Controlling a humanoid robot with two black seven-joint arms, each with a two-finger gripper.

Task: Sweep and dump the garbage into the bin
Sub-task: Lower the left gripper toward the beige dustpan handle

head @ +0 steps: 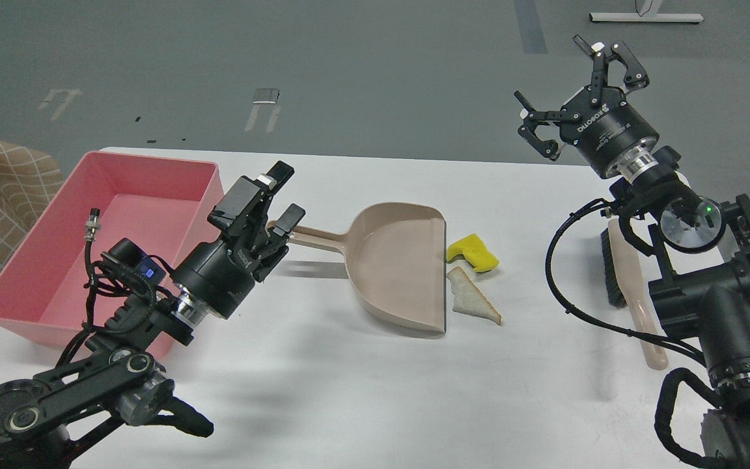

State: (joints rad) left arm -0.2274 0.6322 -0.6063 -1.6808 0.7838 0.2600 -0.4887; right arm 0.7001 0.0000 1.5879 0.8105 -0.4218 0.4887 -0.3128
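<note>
Bin (62, 260), left of frame on surface (323, 391): rigid, stays put. Dustpan (394, 267) center: light, stiff; take by handle near open left gripper (282, 198). Garbage (472, 253) at pan lip: soft, light. Right gripper (573, 88) open, empty, upper right.

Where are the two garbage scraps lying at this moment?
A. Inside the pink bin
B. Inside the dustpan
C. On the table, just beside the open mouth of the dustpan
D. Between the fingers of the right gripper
C. The yellow chunk and the bread-like slice rest on the white table at the open edge of the dustpan, not inside it; the pink bin holds no scraps.
</note>
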